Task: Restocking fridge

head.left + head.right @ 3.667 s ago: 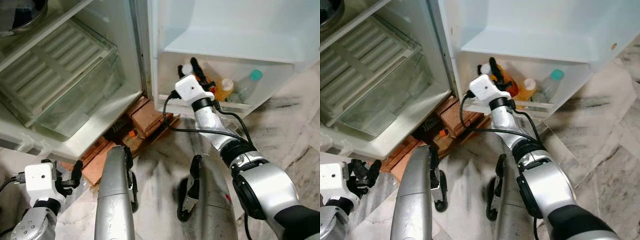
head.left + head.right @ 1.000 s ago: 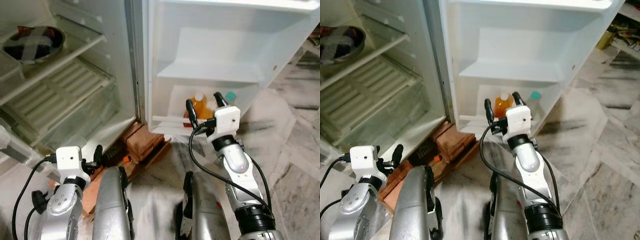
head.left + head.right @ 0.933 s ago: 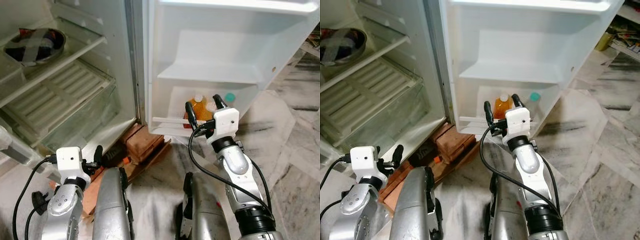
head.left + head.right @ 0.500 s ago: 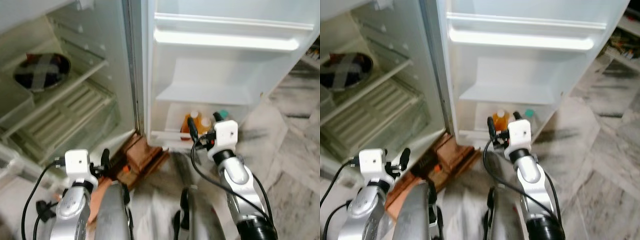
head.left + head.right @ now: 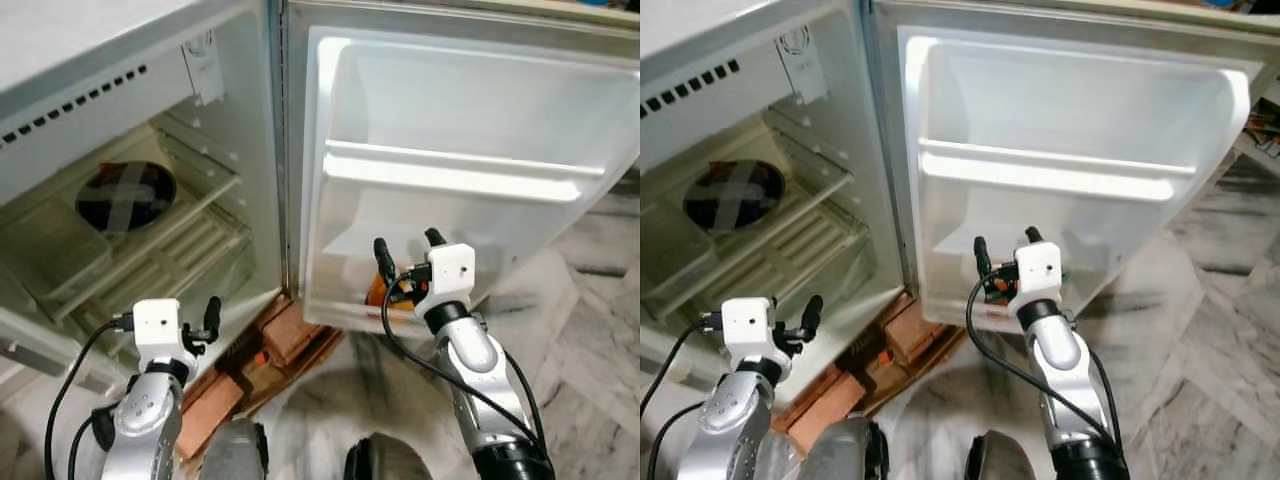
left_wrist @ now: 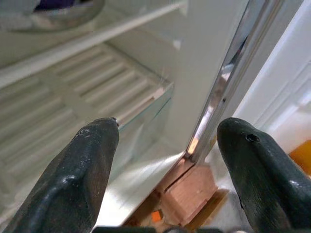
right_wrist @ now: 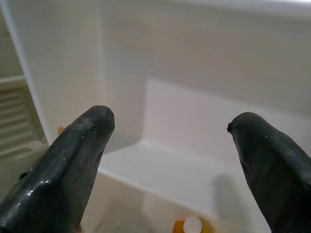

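While the fridge (image 5: 120,110) stood wide open, the right gripper (image 5: 408,262) hung in front of the door's lower bin (image 5: 340,310), fingers spread and holding nothing. Behind it, down in that bin, sat the orange bottle (image 5: 376,291), its white cap peeking up in the right wrist view (image 7: 192,224). The robot looked to be between loads: that bottle was already stowed, and no fresh item was in either gripper. The left gripper (image 5: 208,316) was low beside the fridge body, jaws apart and empty, pointing at the ribbed crisper lid (image 6: 87,92) and the bricks (image 5: 285,335) propping the cabinet.

As for the containers, the door's middle shelf (image 5: 460,178) showed nothing on it, and the upper part of the door (image 5: 1070,90) looked bare too. Inside the cabinet, a dark round dish with taped lid (image 5: 125,196) rested on the wire shelf (image 5: 190,200), with a pale box (image 5: 50,255) just beside it.

Next, I'd judge, the robot had to turn away and fetch another item, then bring it to the roomy middle shelf.
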`<state>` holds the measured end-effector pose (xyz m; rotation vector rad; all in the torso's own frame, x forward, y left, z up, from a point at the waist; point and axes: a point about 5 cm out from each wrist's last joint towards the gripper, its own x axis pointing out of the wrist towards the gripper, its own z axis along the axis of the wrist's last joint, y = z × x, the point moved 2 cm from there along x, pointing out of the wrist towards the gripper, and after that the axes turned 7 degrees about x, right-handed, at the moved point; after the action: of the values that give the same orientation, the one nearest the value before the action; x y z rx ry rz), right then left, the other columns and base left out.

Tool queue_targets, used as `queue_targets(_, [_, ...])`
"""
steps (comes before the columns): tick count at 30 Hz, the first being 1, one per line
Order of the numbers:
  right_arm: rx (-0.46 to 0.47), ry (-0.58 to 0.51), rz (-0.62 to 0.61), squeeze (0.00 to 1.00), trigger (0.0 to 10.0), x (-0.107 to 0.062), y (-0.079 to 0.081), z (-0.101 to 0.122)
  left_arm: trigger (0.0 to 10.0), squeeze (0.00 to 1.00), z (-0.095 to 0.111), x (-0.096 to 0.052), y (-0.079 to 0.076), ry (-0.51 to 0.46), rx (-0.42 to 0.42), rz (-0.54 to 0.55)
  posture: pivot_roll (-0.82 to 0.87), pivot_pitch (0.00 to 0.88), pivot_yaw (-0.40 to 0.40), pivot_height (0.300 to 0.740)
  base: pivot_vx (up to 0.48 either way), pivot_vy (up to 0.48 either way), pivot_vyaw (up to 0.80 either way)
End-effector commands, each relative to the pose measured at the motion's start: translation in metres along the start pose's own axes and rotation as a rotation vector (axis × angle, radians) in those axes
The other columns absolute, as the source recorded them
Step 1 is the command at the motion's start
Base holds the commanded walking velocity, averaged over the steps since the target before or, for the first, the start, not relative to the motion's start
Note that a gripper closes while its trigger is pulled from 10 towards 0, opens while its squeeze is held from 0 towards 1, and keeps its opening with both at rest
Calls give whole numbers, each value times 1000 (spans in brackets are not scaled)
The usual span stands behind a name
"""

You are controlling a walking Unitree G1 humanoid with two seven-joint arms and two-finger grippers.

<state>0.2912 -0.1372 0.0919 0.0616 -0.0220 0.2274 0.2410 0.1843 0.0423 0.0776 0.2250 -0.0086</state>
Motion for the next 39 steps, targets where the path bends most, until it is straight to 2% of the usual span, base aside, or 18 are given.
queue_targets(1, [-1, 6, -5, 0, 10000, -2, -3, 1, 10000, 0, -7, -2, -1, 29, 2, -7, 109, 78, -60, 740, 0, 0, 0])
queue_targets(11, [-5, 16, -11, 0, 10000, 3, -5, -1, 10000, 0, -4, 3, -3, 23, 20, -11, 107, 72, -64, 740, -48, 0, 0])
queue_targets(18, [-6, 31, -10, 0, 10000, 7, -4, -4, 10000, 0, -4, 5, -3, 26, 32, -15, 114, 68, -62, 740, -280, -259, 0])
queue_targets(23, [-4, 31, -17, 0, 10000, 11, -4, -5, 10000, 0, -5, 6, -3, 28, 43, -24, 121, 64, -55, 740, 0, -299, 0])
queue_targets(27, [-1, 17, -45, 0, 10000, 16, -6, -4, 10000, 0, -7, 9, -4, 34, 57, -36, 127, 52, -21, 740, 0, -298, 0])
queue_targets(29, [6, 3, -105, 0, 10000, 19, -12, -6, 10000, 0, -7, 15, -3, 39, 88, -58, 123, 36, 18, 740, 0, -292, 0])
queue_targets(34, [-10, -5, -122, 0, 10000, 20, -13, -6, 10000, 0, -4, 24, 0, 36, 130, -81, 112, 31, 49, 740, 0, -286, 0])
queue_targets(39, [-92, -33, -95, 0, 10000, 17, -15, -1, 10000, 0, 3, 33, 6, 25, 147, -77, 115, 33, 80, 740, 0, -275, 0])
